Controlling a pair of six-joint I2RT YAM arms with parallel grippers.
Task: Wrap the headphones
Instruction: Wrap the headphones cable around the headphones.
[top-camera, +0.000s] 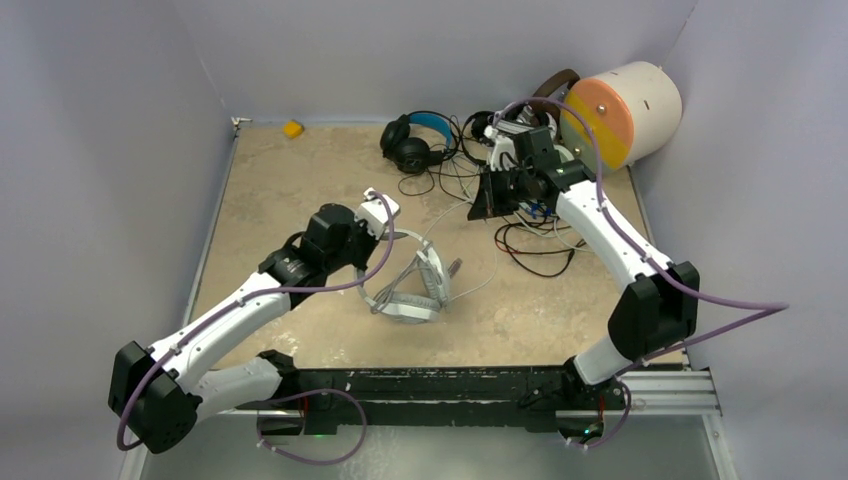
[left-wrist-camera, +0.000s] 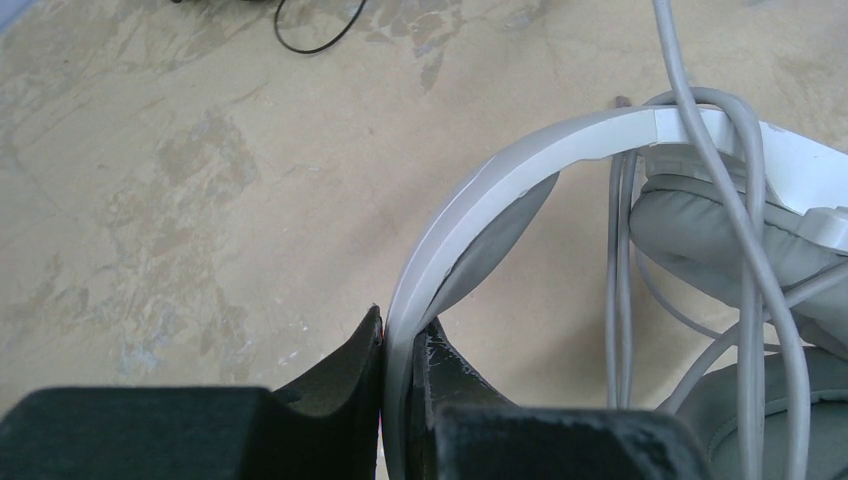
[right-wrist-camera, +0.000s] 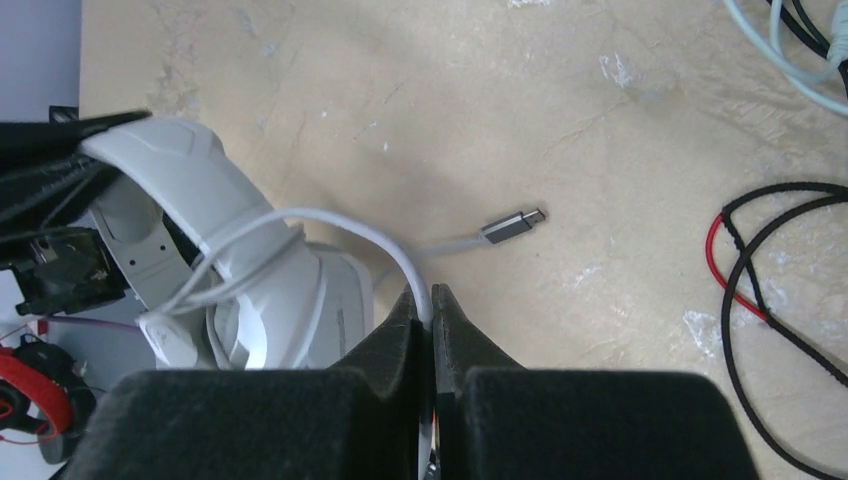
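Two black fingers (left-wrist-camera: 340, 375) of our left gripper (left-wrist-camera: 400, 338) are clamped on the curved headband of the white-grey over-ear headset (top-camera: 412, 288). It is held up over the middle of the beige mottled tabletop (top-camera: 290, 190), its thin pale-grey cable (right-wrist-camera: 345, 222) looped around the band. Further out, our right gripper (right-wrist-camera: 432, 300) is pinched tight on that cable (its silver plug (right-wrist-camera: 515, 222) rests on the table just beyond). Past it we see tangled black cables (top-camera: 530, 250), then a black headset with a blue headband (top-camera: 415, 140), and in the far right corner a big cream cylinder with an orange face (top-camera: 625, 110).
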